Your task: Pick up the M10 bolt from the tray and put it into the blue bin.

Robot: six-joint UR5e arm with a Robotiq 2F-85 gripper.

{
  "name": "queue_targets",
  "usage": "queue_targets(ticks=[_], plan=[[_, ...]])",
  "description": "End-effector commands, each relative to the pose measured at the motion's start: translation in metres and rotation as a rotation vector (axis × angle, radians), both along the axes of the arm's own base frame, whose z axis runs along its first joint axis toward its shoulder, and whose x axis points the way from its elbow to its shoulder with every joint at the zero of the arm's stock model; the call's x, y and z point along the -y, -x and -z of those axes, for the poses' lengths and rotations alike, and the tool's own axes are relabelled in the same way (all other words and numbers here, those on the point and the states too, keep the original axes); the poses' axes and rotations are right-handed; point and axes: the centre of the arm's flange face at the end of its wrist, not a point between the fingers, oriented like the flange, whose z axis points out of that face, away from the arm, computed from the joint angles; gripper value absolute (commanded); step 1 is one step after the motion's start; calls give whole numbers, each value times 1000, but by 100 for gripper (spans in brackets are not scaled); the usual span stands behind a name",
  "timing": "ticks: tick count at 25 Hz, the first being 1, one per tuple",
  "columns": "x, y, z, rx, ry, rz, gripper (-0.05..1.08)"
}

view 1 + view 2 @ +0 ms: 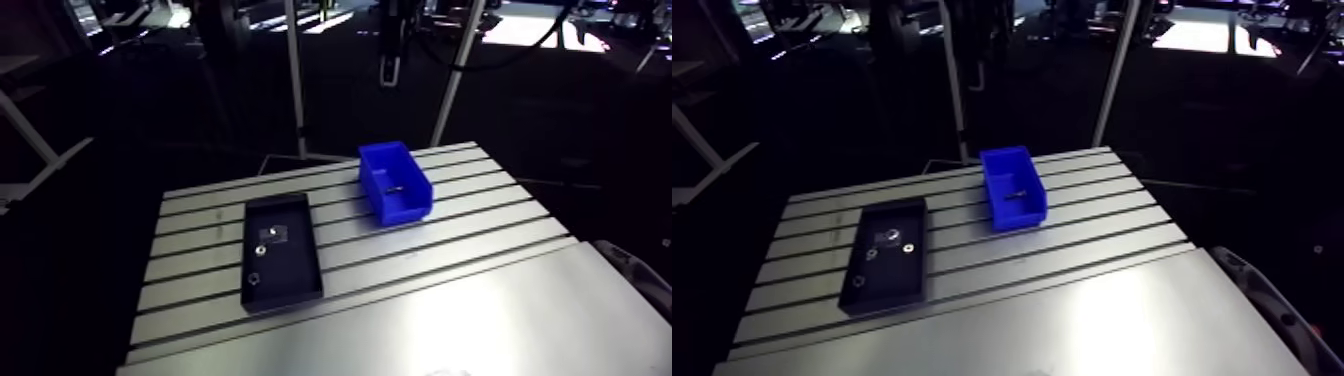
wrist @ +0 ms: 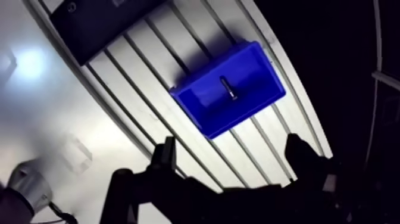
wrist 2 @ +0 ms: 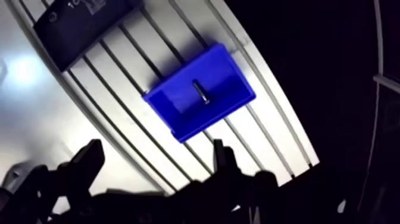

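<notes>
Hand [image 2: 231, 143]: two dark fingers spread wide, released, holding nothing. Small dark metal M10 bolt [image 2: 228, 88]: lies inside the blue plastic bin [image 2: 220, 122] on the slotted aluminium bench [image 2: 137, 77], ahead of the hand, untouched.

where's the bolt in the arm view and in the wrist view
Arm view: the bolt lies inside the blue bin, beside the black tray.
Wrist view: the bolt lies in the same bin, ahead of the open fingers.
Shared landmark: the black tray next to the bin.
</notes>
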Motion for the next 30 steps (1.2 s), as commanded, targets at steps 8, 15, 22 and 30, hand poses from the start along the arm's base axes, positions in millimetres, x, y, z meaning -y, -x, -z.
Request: queue_targets(ticks=[8, 15, 22, 30], plan=[[102, -75, -124, -14, -11, 827, 1], [107, -84, -124, 25, -2, 848, 1], [105, -81, -110, 41, -20, 849, 1], [104, -83, -104, 46, -19, 852, 1]])
